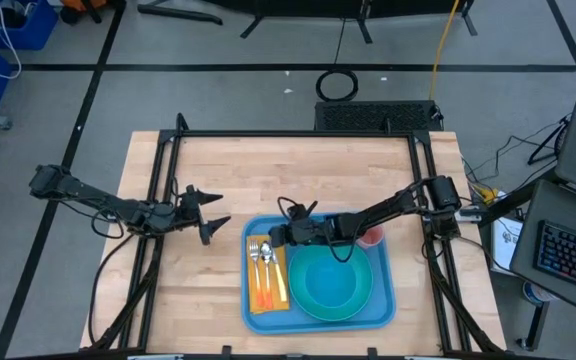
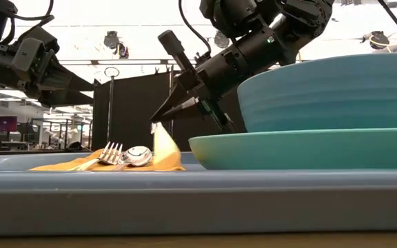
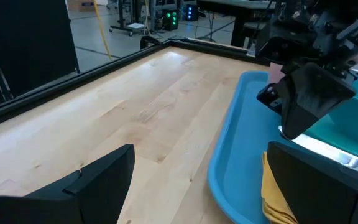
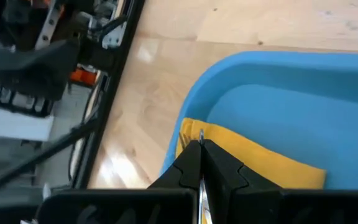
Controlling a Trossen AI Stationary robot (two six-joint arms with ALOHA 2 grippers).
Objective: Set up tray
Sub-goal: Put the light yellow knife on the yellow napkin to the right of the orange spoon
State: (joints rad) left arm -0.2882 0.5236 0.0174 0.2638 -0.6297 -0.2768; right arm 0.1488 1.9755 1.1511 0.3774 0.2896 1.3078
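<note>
The blue tray (image 1: pixel 383 300) lies at the table's near middle. On it a teal bowl (image 2: pixel 329 93) stands on a round teal plate (image 2: pixel 302 148). A yellow-orange napkin (image 1: pixel 276 290) lies on the tray's left part, with a fork (image 2: pixel 110 153) and a spoon (image 2: pixel 138 156) on it. My right gripper (image 1: pixel 273 238) hangs over the napkin's far end, shut on a thin silver knife (image 2: pixel 164 146). My left gripper (image 1: pixel 218 210) stands open over the bare table left of the tray, with nothing between its fingers. My right gripper pinches the knife between its two fingers; the thin metal edge (image 4: pixel 201 133) sticks out just past the fingertips. The fingers slant down from the table's right side. The pale blade (image 2: pixel 165 148) slopes down from the fingertips to the napkin; whether it rests there I cannot tell.
A red cup (image 1: pixel 372 237) stands at the tray's far right corner, under my right arm. Bare wood (image 1: pixel 198 290) lies left of the tray and along the table's far side. A black frame (image 1: pixel 298 133) runs along the table's edges.
</note>
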